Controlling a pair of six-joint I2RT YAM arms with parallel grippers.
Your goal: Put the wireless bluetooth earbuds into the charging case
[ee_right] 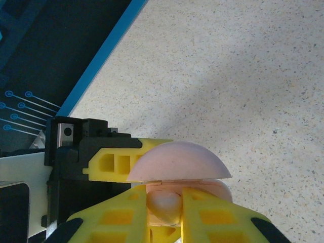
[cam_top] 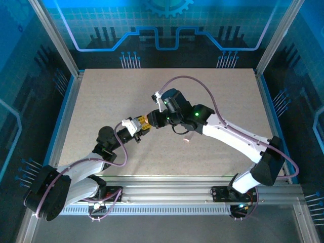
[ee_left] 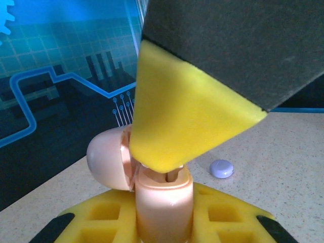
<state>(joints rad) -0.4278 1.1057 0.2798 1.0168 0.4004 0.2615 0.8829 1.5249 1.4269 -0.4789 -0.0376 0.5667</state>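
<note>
**Both grippers meet at the open pink case**

Seen from above, the two arms reach toward the middle of the table [cam_top: 101, 101], where the left gripper [cam_top: 140, 125] and the right gripper [cam_top: 151, 120] stand tip to tip. In the left wrist view the left gripper [ee_left: 164, 215] is clenched on the pink case [ee_left: 163, 202], which stands upright between its yellow fingers [ee_left: 225, 215]. The case's domed lid [ee_left: 107, 159] is swung open to the left. A yellow finger [ee_left: 177, 121] of the right gripper points down from above, with its tip at the case's open mouth.

In the right wrist view the right gripper [ee_right: 164, 212] is closed tight on a small pale lump that looks like a pink earbud [ee_right: 163, 205]. It is held just under the lid, at the opening of the case. Whether it sits in its socket cannot be told.

A round lilac case [ee_left: 221, 168] lies flat on the table beyond, well apart from the grippers. From above, a tiny pale speck [cam_top: 186, 139] lies on the table beside the right arm, too small to identify
</note>
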